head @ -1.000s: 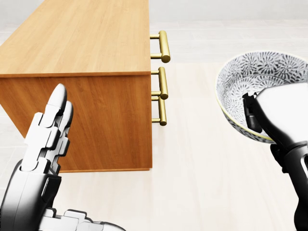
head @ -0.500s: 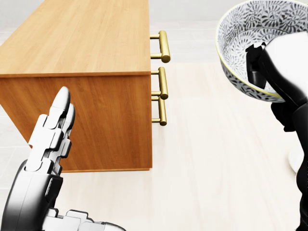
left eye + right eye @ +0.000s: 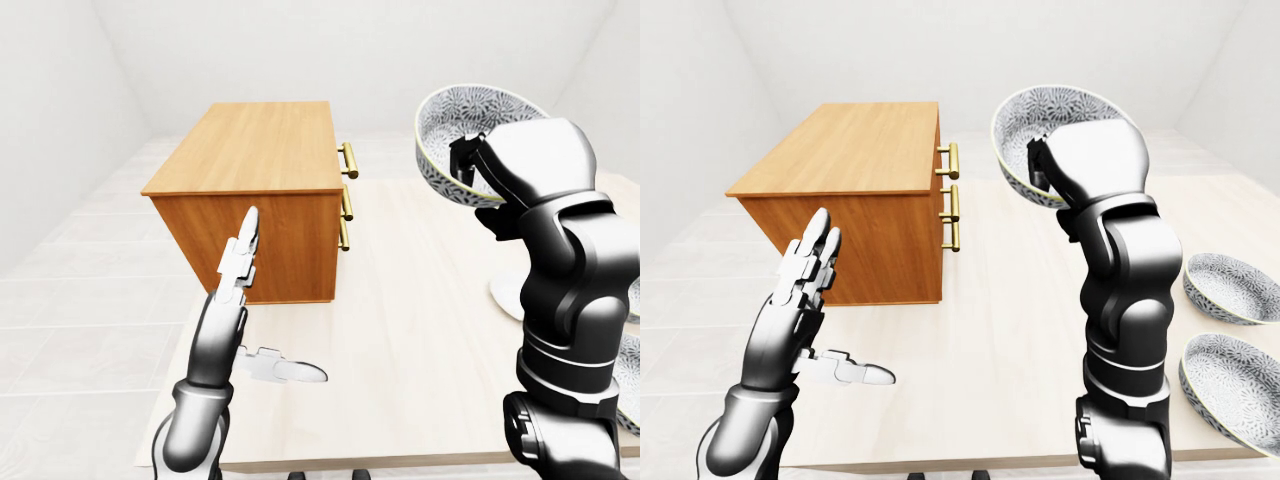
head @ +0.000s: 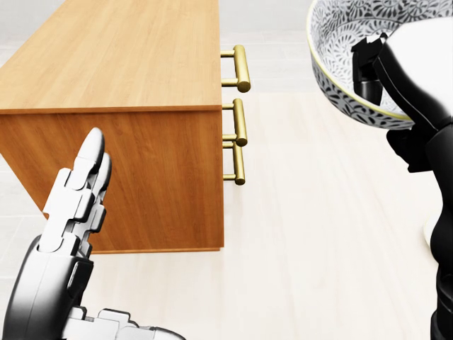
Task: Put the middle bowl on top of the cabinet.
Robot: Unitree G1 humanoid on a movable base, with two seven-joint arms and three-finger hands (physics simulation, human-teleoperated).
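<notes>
The right hand [image 3: 1092,158] pinches the patterned bowl [image 3: 1040,118] at its rim, a dark finger inside the wall and the palm behind it. The bowl hangs in the air, tilted with its opening facing up, to the right of the wooden cabinet [image 3: 850,150] and apart from it. A strip of pale table [image 3: 1010,330] lies between the bowl and the cabinet's face with the brass handles [image 4: 241,67], which stick out past the cabinet's right edge. The left hand [image 3: 800,280] hovers low beside the cabinet's near side, fingers straight and pressed together, thumb stuck out sideways. Two more patterned bowls [image 3: 1235,285] rest near the table's right edge
</notes>
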